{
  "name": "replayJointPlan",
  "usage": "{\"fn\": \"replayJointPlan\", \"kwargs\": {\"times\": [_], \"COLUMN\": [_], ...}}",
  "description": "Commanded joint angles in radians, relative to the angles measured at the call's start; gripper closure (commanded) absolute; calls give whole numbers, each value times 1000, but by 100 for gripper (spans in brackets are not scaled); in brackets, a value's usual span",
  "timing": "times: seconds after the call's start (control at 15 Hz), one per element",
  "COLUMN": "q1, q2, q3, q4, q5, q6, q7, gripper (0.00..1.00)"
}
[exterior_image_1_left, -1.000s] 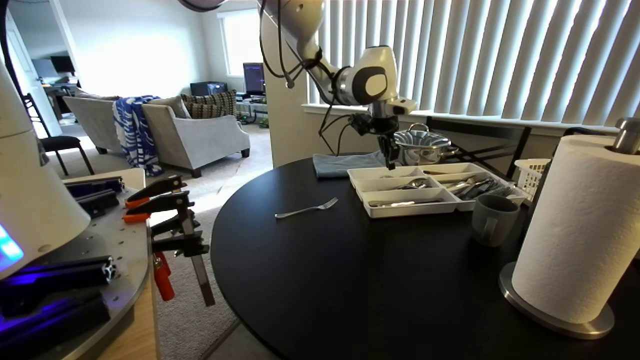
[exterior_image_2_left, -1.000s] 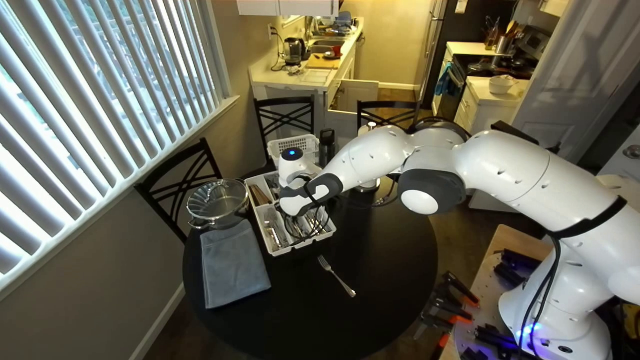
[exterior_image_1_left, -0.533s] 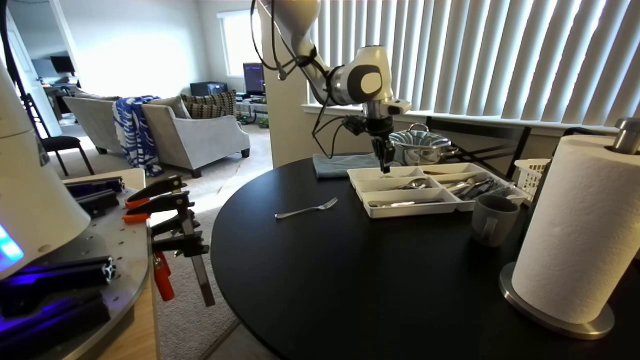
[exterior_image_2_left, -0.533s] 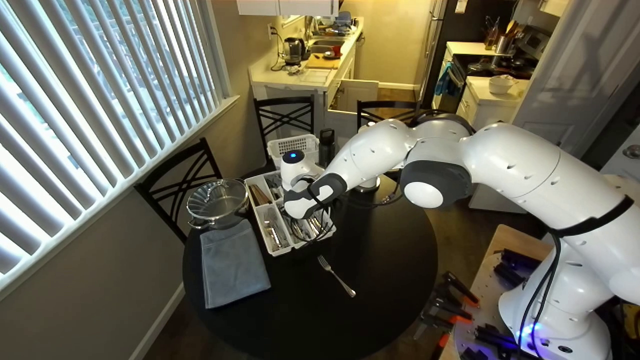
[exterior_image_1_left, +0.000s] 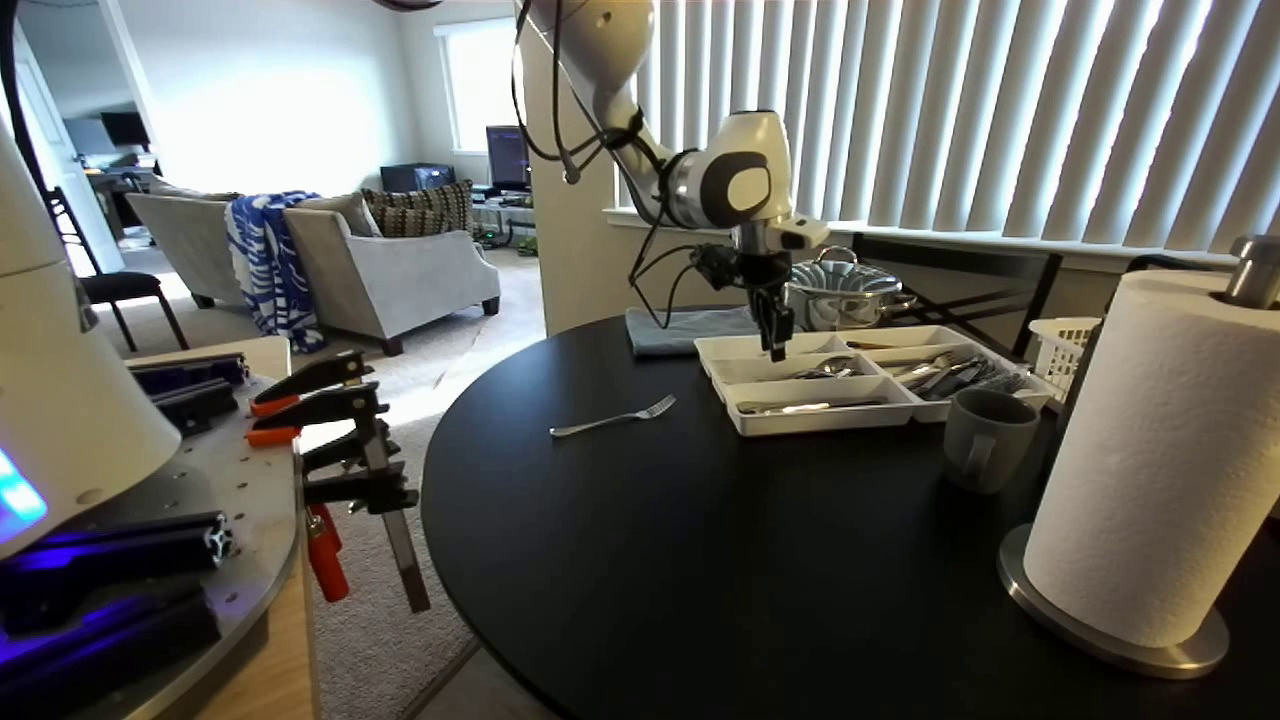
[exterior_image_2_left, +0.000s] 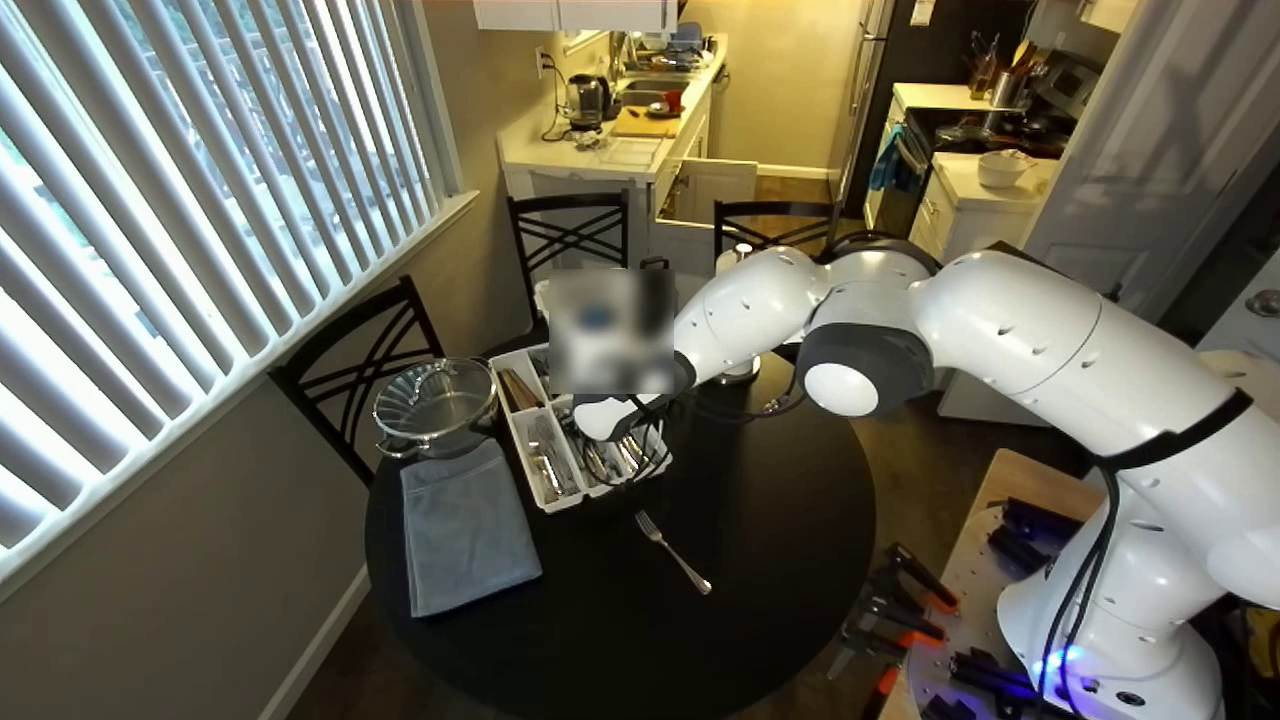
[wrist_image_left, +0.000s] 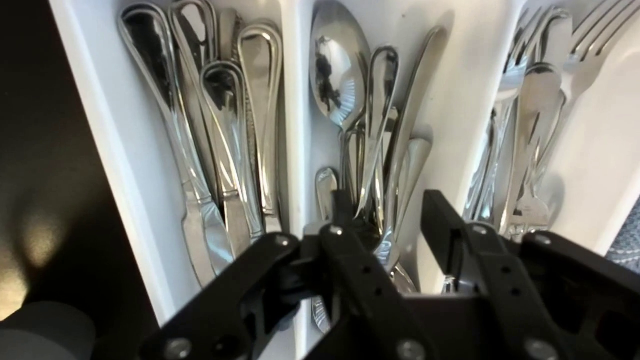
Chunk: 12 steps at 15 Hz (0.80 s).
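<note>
My gripper (wrist_image_left: 387, 207) is open, pointing down over a compartment of the white cutlery tray (exterior_image_1_left: 830, 422). Between its separated fingers nothing is held; how far the tips stand above the cutlery is hard to judge. Below them lie a spoon (wrist_image_left: 334, 70) and several metal handles. On one side of that compartment are knives (wrist_image_left: 200, 200); on the other are forks (wrist_image_left: 532, 125). An exterior view shows the gripper (exterior_image_1_left: 776, 350) above the tray's near-left part. The hand is blurred out in an exterior view, and the arm hides the fingers there.
A single fork (exterior_image_1_left: 613, 417) lies on the black round table (exterior_image_1_left: 700, 560). Around the tray are a folded grey cloth (exterior_image_2_left: 468, 530), a glass-lidded pot (exterior_image_2_left: 436, 410), a grey mug (exterior_image_1_left: 988, 440) and a paper towel roll (exterior_image_1_left: 1150, 450). A chair (exterior_image_2_left: 350, 370) stands by the window.
The gripper has come lower toward the tray, after a small shift to the left and back in an exterior view. The tray, the loose fork and the cloth have stayed put.
</note>
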Motion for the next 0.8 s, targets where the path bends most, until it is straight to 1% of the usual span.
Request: {"fn": "replayJointPlan", "kwargs": {"times": [0.0,0.07,0.13,0.2,0.27,0.4,0.47,0.67,0.73], "q1": [-60,-71,-78,-85,-89,-90,-90,-85,-86], "q2": [80,103,124,146,163,184,196,228,240], "q3": [52,61,67,75,79,80,79,69,70], "q4": [104,136,167,198,224,257,276,326,345], "q5": [20,20,18,18,17,13,11,2,0], "q6": [1,-9,-17,-25,-30,-38,-41,-78,-99], "q7": [-22,-25,-28,-31,-31,-26,-23,-16,-16], "gripper": [26,20,36,59,60,72,81,98,99]}}
